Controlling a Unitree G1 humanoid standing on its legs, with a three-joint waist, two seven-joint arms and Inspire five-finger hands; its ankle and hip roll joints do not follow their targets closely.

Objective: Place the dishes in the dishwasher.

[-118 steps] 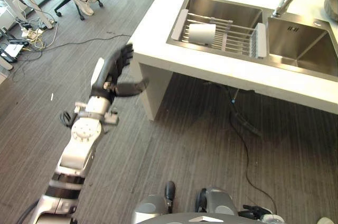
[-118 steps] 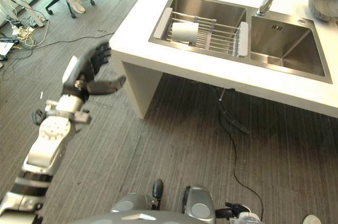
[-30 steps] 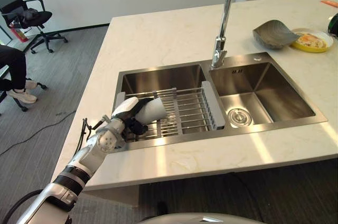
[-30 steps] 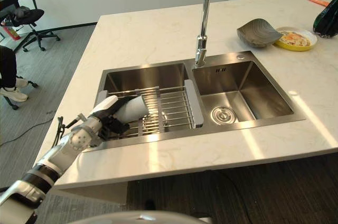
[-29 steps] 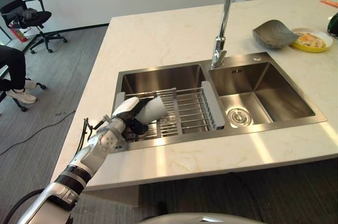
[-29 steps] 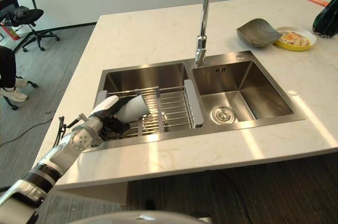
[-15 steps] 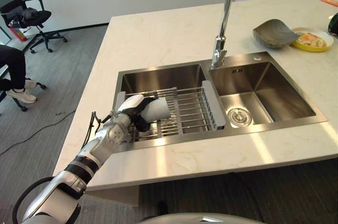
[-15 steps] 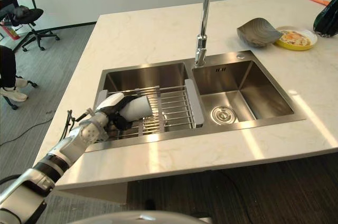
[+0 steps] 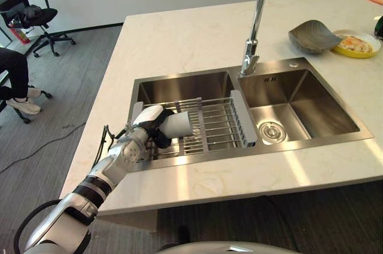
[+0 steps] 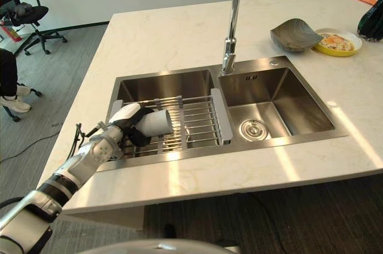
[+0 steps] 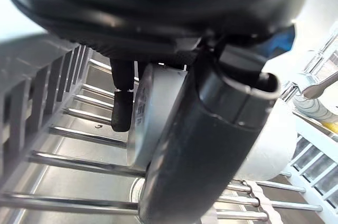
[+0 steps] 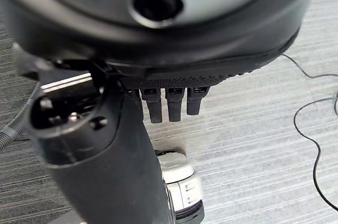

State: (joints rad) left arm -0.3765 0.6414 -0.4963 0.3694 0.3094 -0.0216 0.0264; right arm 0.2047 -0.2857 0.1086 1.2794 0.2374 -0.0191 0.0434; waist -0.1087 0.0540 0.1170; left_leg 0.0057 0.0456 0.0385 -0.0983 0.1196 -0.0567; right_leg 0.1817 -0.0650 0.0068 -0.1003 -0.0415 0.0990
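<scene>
A white cup (image 9: 181, 126) lies on its side on the wire drying rack (image 9: 218, 123) that spans the left sink basin (image 9: 179, 89). My left hand (image 9: 149, 124) reaches in from the counter's near left edge and is curled round the cup's base end. In the left wrist view the thumb (image 11: 200, 145) lies across the cup (image 11: 153, 113) and a finger (image 11: 122, 109) presses its other side. My right hand (image 12: 105, 150) hangs over the floor with its fingers (image 12: 169, 105) relaxed and nothing in them.
A tall faucet (image 9: 255, 20) stands between the basins, and the right basin (image 9: 299, 107) has a drain (image 9: 271, 128). A grey bowl (image 9: 313, 34) and a yellow plate (image 9: 354, 43) sit at the counter's far right. An office chair (image 9: 33, 14) and a seated person's leg (image 9: 15, 80) are at the left.
The view swung up from the floor to the sink. Over the last second my left hand pushed further onto the cup and closed round it, nudging it slightly right.
</scene>
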